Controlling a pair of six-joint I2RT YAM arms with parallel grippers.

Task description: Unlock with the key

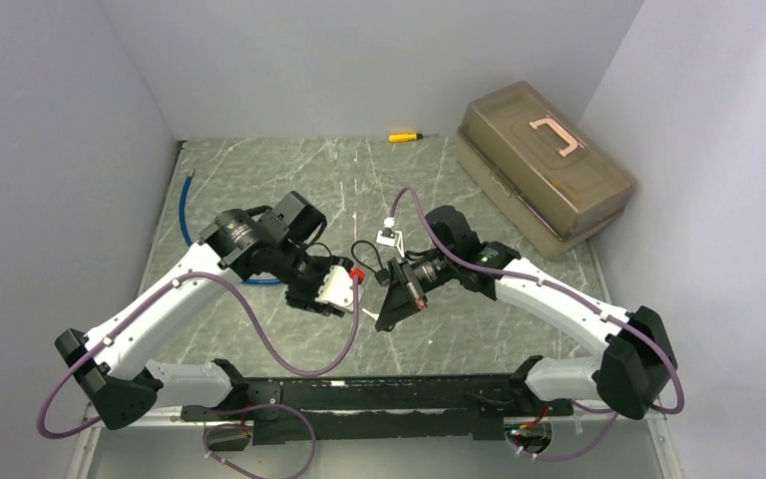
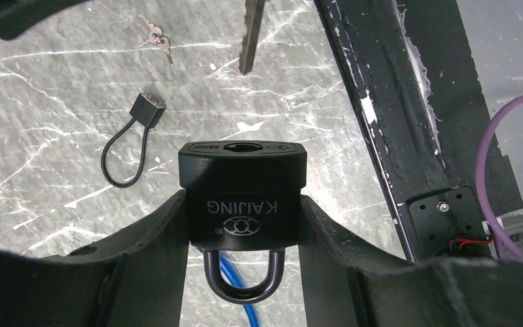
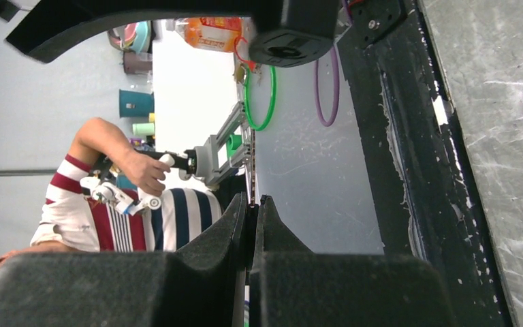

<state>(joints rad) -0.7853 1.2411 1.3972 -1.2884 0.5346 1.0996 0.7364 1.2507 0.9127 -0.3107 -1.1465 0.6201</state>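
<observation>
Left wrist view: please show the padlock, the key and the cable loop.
padlock [image 2: 243, 197], left wrist view, front of body.
key [image 2: 252, 34], left wrist view, toothed blade.
cable loop [image 2: 148, 109], left wrist view, square head.

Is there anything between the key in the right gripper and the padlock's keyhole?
Nothing visible does. In the left wrist view the key, pinched by the right gripper, sits apart from the keyhole of the padlock clamped in the left gripper, with only open gap between them. The small cable lock lies off to the side.
</observation>
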